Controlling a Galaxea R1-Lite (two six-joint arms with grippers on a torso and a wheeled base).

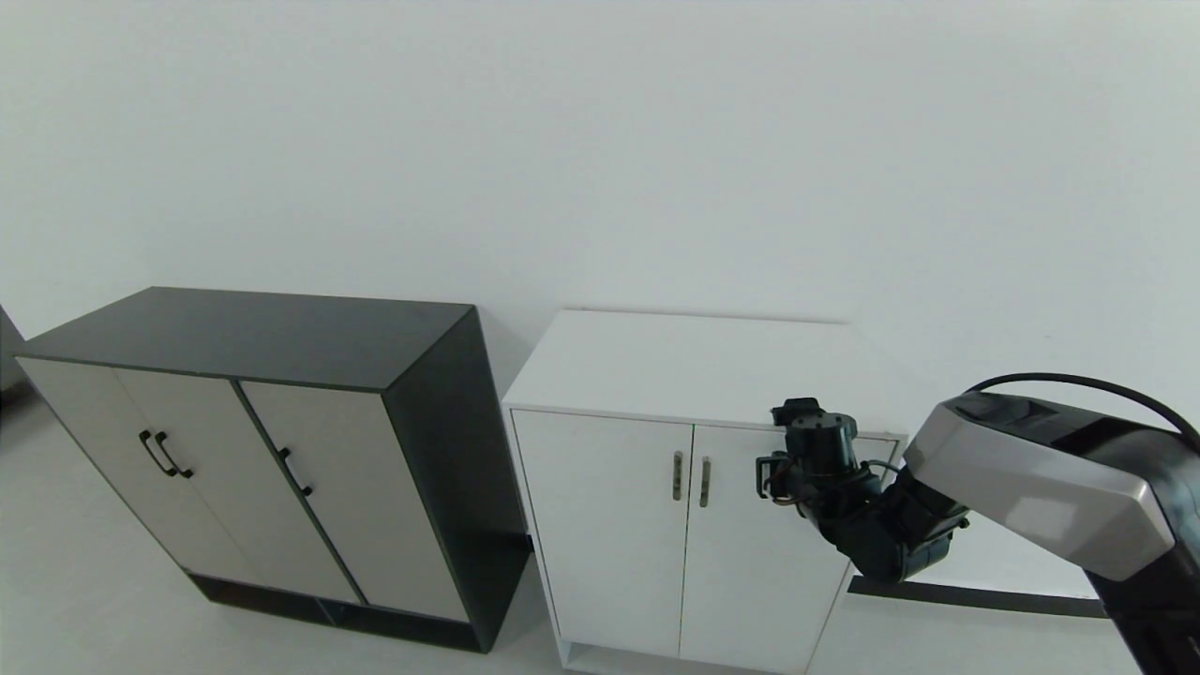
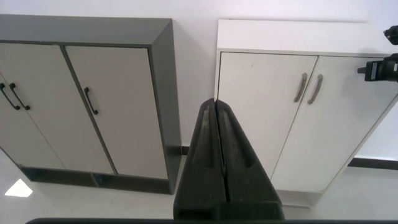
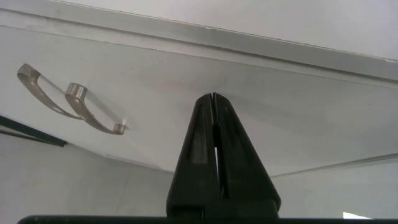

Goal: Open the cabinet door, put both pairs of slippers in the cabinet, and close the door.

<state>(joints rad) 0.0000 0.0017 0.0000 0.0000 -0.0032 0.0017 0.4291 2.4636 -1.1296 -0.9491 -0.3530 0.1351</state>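
Dark cabinet [image 1: 253, 441]: stands on the floor [image 1: 75, 581] at the left, its grey doors shut.
Left end effector [image 2: 216, 102]: clenched on nothing, held back from both cabinets, its tip in line with the gap between them.
White cabinet [image 1: 694, 366]: just beside the dark one, on its right; left door [image 1: 609, 525] and right door [image 1: 750, 581] both shut.
Handles [image 1: 690, 478]: two metal pulls side by side where the doors meet.
Right end effector [image 3: 214, 99]: clenched, grasping nothing, near the upper part of the right door, apart from the handles.
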